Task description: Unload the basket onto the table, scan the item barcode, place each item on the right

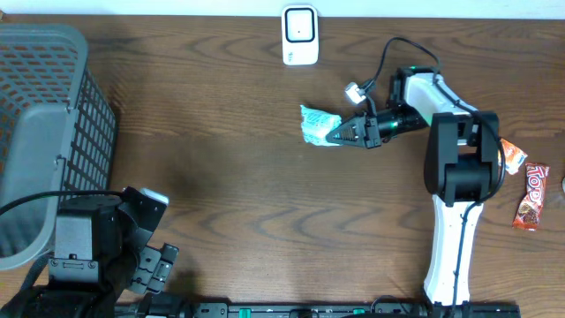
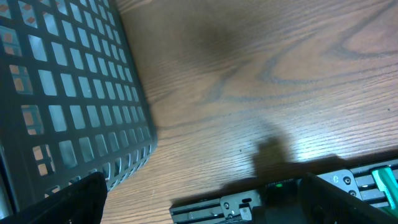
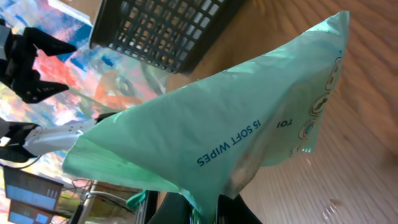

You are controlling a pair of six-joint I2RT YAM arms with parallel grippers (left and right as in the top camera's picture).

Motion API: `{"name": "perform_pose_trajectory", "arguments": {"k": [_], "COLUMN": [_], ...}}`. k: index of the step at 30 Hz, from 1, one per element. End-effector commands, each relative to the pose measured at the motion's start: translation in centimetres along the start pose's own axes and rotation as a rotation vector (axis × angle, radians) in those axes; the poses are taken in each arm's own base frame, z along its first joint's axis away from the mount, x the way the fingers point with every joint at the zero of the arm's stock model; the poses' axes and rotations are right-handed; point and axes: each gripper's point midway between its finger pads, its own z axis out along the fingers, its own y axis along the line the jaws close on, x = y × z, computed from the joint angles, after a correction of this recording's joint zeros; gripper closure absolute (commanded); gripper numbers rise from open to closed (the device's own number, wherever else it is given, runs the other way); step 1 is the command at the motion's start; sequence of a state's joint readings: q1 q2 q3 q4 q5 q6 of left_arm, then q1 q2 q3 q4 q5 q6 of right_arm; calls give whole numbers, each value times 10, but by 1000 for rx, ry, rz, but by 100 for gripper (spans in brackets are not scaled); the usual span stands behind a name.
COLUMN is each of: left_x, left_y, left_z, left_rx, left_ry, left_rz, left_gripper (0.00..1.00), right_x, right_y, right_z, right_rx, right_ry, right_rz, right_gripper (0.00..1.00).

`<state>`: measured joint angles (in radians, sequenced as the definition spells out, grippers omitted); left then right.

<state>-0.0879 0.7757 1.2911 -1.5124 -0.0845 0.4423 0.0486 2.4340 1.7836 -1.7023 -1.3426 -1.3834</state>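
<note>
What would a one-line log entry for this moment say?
right gripper: shut on wipes packet | wipes packet: apart from white scanner | left gripper: open, empty, beside basket

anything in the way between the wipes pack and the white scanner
Nothing visible. The right end effector holds the wipes pack, and only bare table lies between it and the scanner.

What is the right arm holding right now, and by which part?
The right gripper is shut on the green wipes pack, its fingers pinching one bunched end of the wrapper.
</note>
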Motion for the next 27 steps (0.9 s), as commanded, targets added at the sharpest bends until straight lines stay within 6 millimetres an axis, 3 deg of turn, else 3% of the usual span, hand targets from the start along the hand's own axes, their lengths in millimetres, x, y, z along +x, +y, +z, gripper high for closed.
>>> {"name": "perform_pose_trajectory", "arguments": {"k": [1,6,17,24,27], "left_x": [0,0,0,0,0], "left_y": [1,1,1,1,1], "left_z": [-2,-2,-2,-2,-2], "left_rx": [-8,-8,-8,-8,-8], "left_ry": [-7,-7,-7,-7,-7], "left_rz": [2,2,2,2,2], "left_gripper": [2,2,2,2,2], "right_x": [3,3,3,-35,-37], "right_y": [-5,-9,-9,1,4], "right_z": [-14,-28,-28,-22,-8], "right_rx": [23,43,42,-16,-35], "right_ry": [-12,-34,-38,-236,-224], "right_rz": [35,75,70,34,3], "right_gripper": [99,99,99,99,99]}}
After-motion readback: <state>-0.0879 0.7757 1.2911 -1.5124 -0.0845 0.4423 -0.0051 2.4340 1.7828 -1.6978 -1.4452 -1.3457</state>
